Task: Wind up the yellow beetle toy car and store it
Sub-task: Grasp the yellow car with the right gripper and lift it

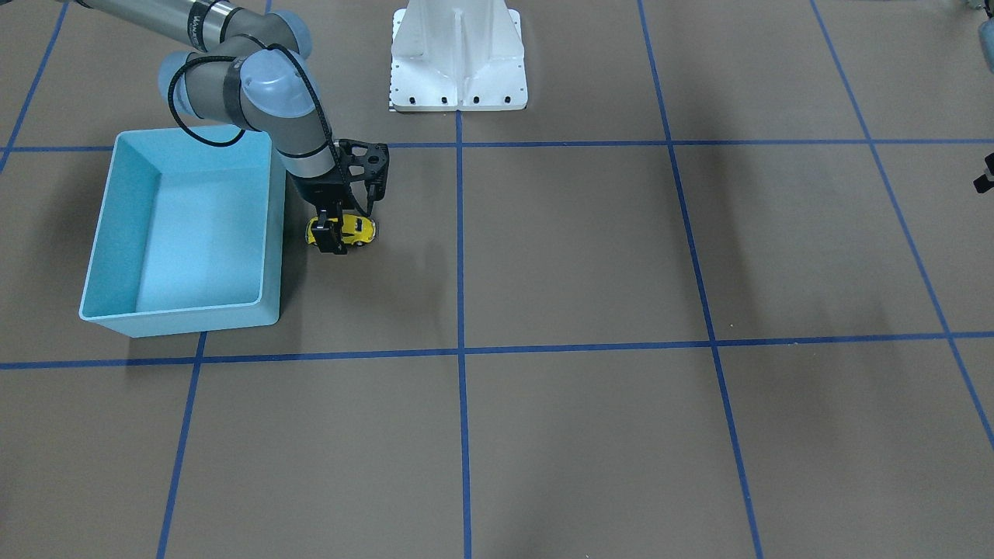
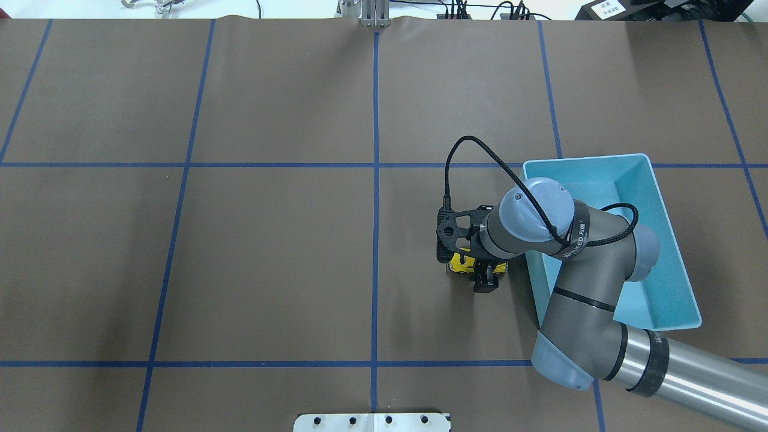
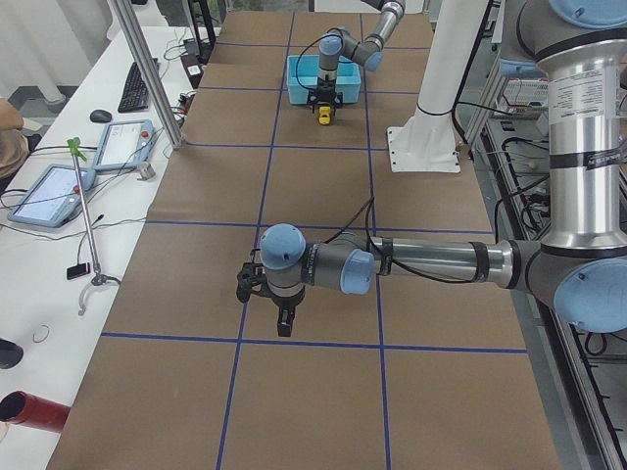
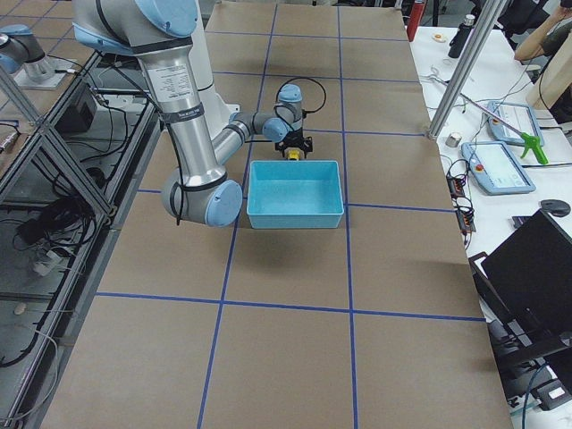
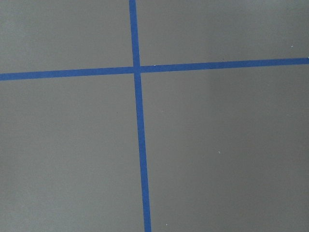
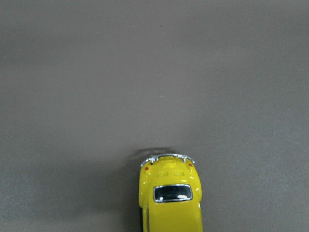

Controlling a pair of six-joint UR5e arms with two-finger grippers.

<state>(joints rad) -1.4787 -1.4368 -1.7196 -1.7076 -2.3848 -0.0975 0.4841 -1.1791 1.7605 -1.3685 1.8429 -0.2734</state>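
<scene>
The yellow beetle toy car (image 1: 359, 227) stands on the brown table just beside the light-blue bin (image 1: 105, 233). My right gripper (image 1: 335, 230) reaches down over it, one finger on each side of its body, and is still open around it. In the overhead view the car (image 2: 462, 263) peeks out from under the right wrist, next to the gripper (image 2: 483, 273). The right wrist view shows the car's rear (image 6: 170, 193) on the table. My left gripper (image 3: 282, 321) shows only in the exterior left view, low over the table far from the car; it is open.
The bin (image 2: 660, 198) is empty, with the right arm's elbow over its near side. The white robot base (image 1: 458, 54) stands at the table's robot-side edge. Blue tape lines (image 5: 140, 145) cross the table.
</scene>
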